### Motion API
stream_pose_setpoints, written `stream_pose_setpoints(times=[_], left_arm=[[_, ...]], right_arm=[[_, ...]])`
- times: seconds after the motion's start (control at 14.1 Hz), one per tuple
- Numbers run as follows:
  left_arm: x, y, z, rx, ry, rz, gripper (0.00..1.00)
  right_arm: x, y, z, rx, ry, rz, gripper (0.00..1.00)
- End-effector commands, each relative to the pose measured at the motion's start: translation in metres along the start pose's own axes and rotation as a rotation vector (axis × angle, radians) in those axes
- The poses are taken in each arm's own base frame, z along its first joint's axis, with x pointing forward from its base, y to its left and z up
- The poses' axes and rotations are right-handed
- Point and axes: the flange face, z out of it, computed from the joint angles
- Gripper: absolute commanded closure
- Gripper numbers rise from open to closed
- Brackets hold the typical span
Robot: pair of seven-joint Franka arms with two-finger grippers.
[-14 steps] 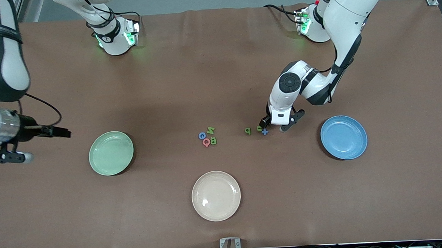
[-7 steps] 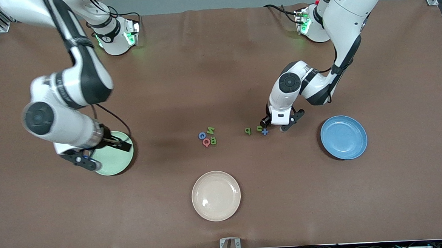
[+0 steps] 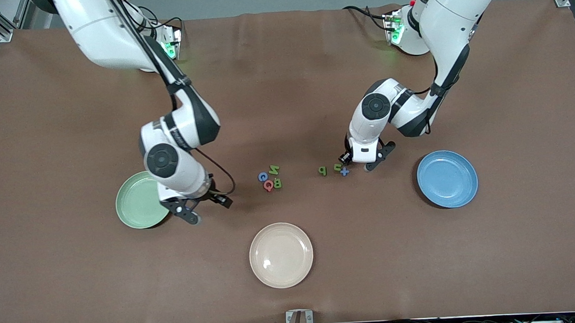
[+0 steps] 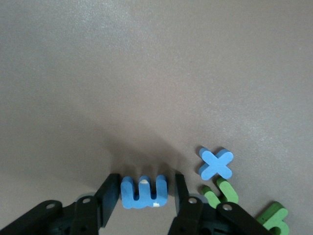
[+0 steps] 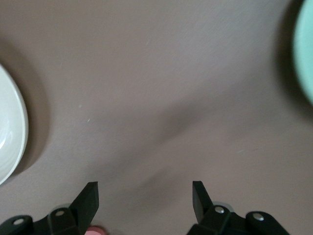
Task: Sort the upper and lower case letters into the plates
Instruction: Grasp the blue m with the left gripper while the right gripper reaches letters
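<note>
My left gripper [image 3: 357,163] is low on the table, open, with its fingers on either side of a blue letter [image 4: 144,192] that lies flat; narrow gaps show at both fingers. That letter is hidden in the front view. A blue x [image 3: 344,172], a green letter [image 3: 337,167] and a green p [image 3: 322,170] lie beside it. The blue plate [image 3: 447,178] is toward the left arm's end. My right gripper [image 3: 210,211] is open and empty over bare table beside the mint green plate [image 3: 134,201]. Its view [image 5: 145,188] shows only table between the fingers.
A cluster of letters lies mid-table: blue G [image 3: 262,176], green N [image 3: 274,170], red Q [image 3: 268,184], green B [image 3: 277,183]. A cream plate [image 3: 281,255] sits nearer the front camera; its rim shows in the right wrist view [image 5: 10,132].
My right arm swung in from the table's edge, passed over the mint green plate and now hangs beside it toward the middle. My left gripper has barely moved.
</note>
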Motion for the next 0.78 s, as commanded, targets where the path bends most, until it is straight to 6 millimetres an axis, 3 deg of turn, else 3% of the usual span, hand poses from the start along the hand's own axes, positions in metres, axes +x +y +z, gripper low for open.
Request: stream_pose_setpoints(times=[0.0,0.21,0.36,0.71], left_arm=[[0.001,-0.001,-0.002,-0.012,0.015,-0.006,0.74],[0.004,0.002,-0.014,-0.028,0.029,-0.005,0.8],[0.01,0.002,-0.034,-0.044,0.056,0.005,0.8],[0.069,-0.019,-0.104,0.002,0.151,0.134,0.8]], right_arm=[[-0.027,-0.021,0.024,0.016,0.02,0.023,0.15],[-0.047,-0.037,0.045,0.016,0.022,0.031,0.19],[-0.058,-0.049,0.056,0.016,0.025,0.052,0.2],[-0.074,-0.068,0.074,0.017,0.027,0.054,0.24]])
